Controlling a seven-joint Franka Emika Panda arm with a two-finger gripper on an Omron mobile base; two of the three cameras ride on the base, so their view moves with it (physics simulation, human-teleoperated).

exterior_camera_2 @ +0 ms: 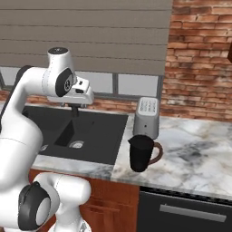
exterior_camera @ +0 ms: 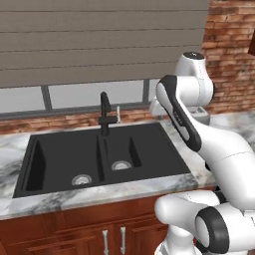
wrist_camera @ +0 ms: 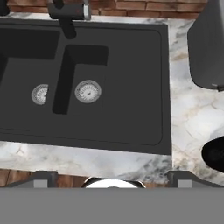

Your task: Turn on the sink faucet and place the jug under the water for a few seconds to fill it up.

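Jug (exterior_camera_2: 142, 153), matte black with a reddish-brown loop handle, is seen standing upright on the marbled surface (exterior_camera_2: 190, 145) in the right base view, just right of the sink's (exterior_camera_2: 97, 131) right edge and directly in front of the silver two-slot toaster (exterior_camera_2: 147, 117). In the hand view, only a dark rounded part of the jug (wrist_camera: 215, 154) is caught at the right edge, with the toaster (wrist_camera: 208, 43) above it.

The black double-basin sink (exterior_camera: 60, 159) is set into the surface (exterior_camera: 64, 201), with a central divider and two round silver drains (exterior_camera: 82, 179), (exterior_camera: 121, 165). The sink faucet (exterior_camera: 105, 115) is mounted behind the divider, slim and black, with a small pale lever (exterior_camera: 118, 112) beside it. In the hand view the faucet (wrist_camera: 68, 13) is seen at the top edge, above the sink (wrist_camera: 127, 87).

The gripper (exterior_camera_2: 74, 110) is held high near the front edge of the surface, well apart from the faucet and the jug. In the hand view its two finger tips (wrist_camera: 41, 178) are seen set wide apart at the bottom, and nothing is held between them.

A brick wall (exterior_camera_2: 199, 59) and a window with a lowered blind (exterior_camera: 99, 40) are seen behind the surface, and wooden cabinet doors (exterior_camera: 109, 234) below the sink.
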